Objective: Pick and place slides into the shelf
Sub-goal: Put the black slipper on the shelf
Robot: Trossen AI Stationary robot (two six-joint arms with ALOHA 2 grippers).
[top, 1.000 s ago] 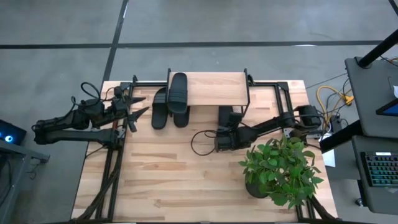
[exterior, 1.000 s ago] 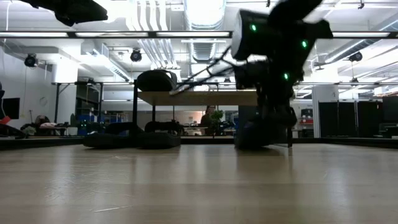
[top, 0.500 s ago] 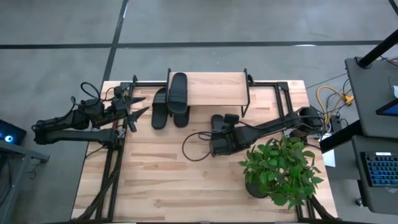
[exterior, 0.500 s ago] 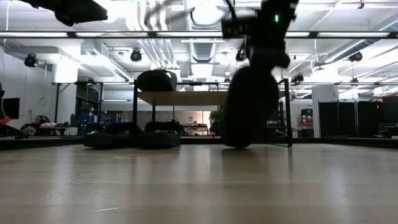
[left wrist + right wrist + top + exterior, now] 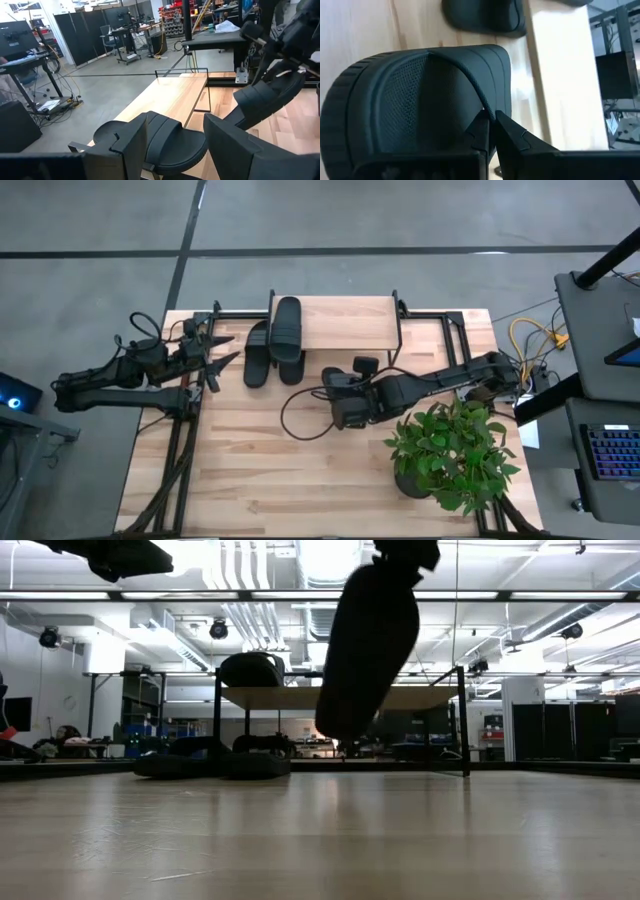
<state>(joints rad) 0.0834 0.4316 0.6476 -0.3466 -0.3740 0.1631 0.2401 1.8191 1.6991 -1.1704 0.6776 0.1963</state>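
right gripper (image 5: 491, 131) | fingers pinch slide (image 5: 368, 645) strap, seen only at wrist | low view: slide hangs clear of tabletop (image 5: 260, 470), before shelf (image 5: 345, 323) | left gripper (image 5: 222, 350) fingers apart, holding nothing, tabletop's left edge

A light wood shelf on a thin black frame (image 5: 345, 323) stands at the table's (image 5: 250, 470) far edge. One matte black slide sandal (image 5: 287, 326) lies on its left end, two more (image 5: 258, 355) on the table beside it. A fourth slide (image 5: 340, 395) hangs before the shelf, pinched in the right end effector (image 5: 352, 388). A potted green plant (image 5: 448, 450) sits near right.
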